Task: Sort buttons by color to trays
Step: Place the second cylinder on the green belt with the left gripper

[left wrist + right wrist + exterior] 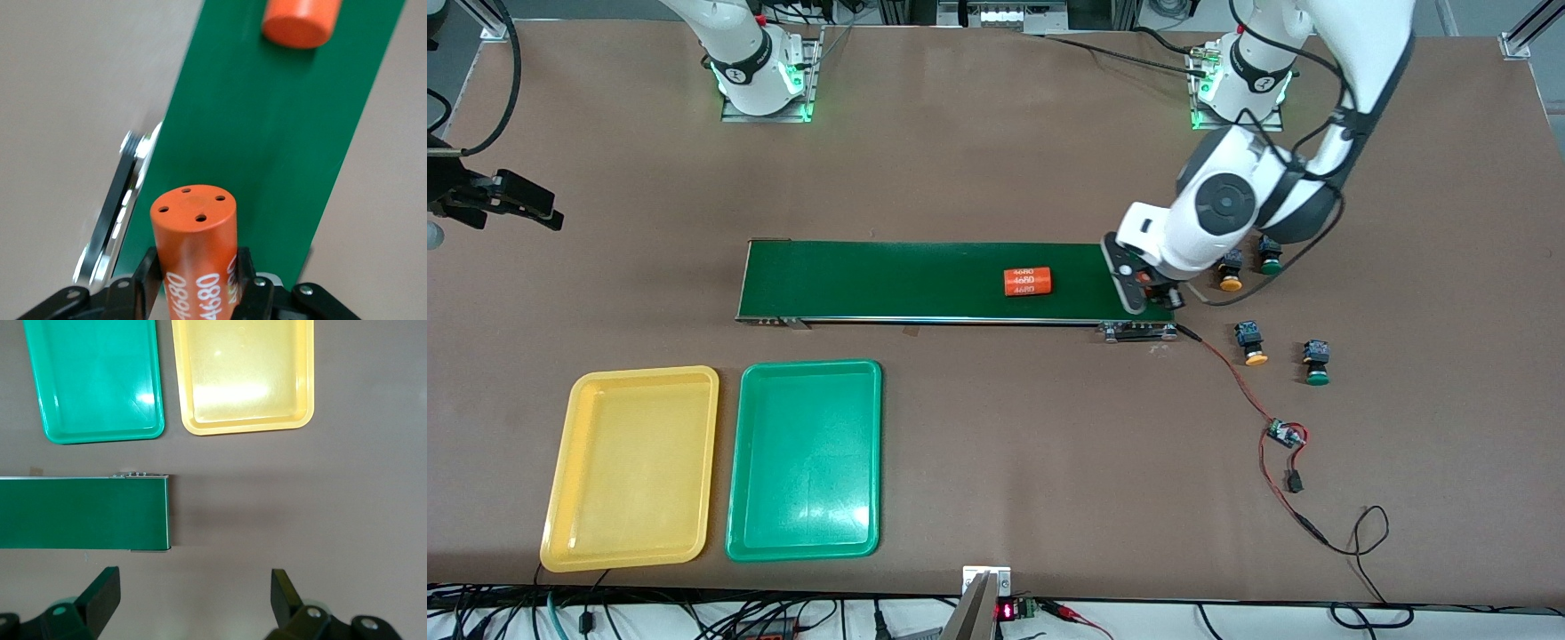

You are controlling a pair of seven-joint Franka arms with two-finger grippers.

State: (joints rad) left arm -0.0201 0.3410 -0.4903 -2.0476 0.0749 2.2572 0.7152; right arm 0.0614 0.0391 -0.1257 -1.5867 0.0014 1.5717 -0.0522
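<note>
**Left gripper holds numbered cylinder over belt end**

Left gripper (197,287) is clamped on an orange cylinder (197,250) above the conveyor belt (889,280), left-arm end. Right gripper (193,600) waits, fingers spread wide, holding nothing. Four buttons (1256,342) sit on the table (996,160) near that belt end. Yellow tray (560,480) and green tray (876,462) lie along the table's front edge.

Glossy plastic trays (800,542); matt brown table (996,133).
</note>
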